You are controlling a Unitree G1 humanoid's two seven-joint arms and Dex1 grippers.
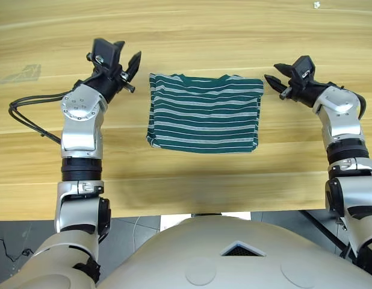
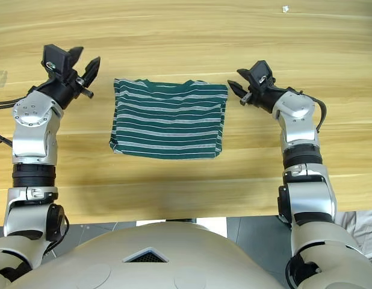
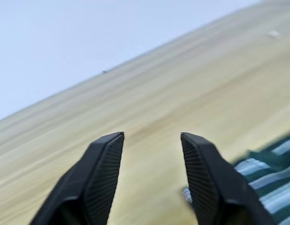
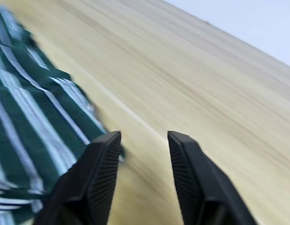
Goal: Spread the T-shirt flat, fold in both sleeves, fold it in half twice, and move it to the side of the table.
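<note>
**Folded T-shirt lies between two open, empty grippers**

The green T-shirt (image 1: pixel 204 114) with thin white stripes lies on the wooden table (image 1: pixel 186 30), in the middle from left to right and a little nearer the near edge than the far one. It is folded into a compact rectangle with no sleeves sticking out. Its long axis runs left to right, and the stripes run the same way. The collar sits in the middle of the far edge, so the neck points away from the robot and the near edge is a straight fold. Layered cloth edges show along the right side, and the near left corner flares out slightly.

The left gripper (image 1: pixel 127 57) hangs just left of the shirt's far left corner, apart from the cloth. Its two black fingers (image 3: pixel 105 178) are spread wide with bare table showing between them, and nothing is held. The tips point toward the far right.

The right gripper (image 1: pixel 273 73) sits just right of the shirt's far right corner, close to the cloth; whether it touches cannot be told. Its jaws are also parted, with only table surface in the gap, and its tips point left toward the shirt.

A black cable (image 1: pixel 29 114) loops over the table at the left, beside the left arm. A small white scrap (image 1: pixel 316 5) lies at the far right of the table, well apart from the shirt.
</note>
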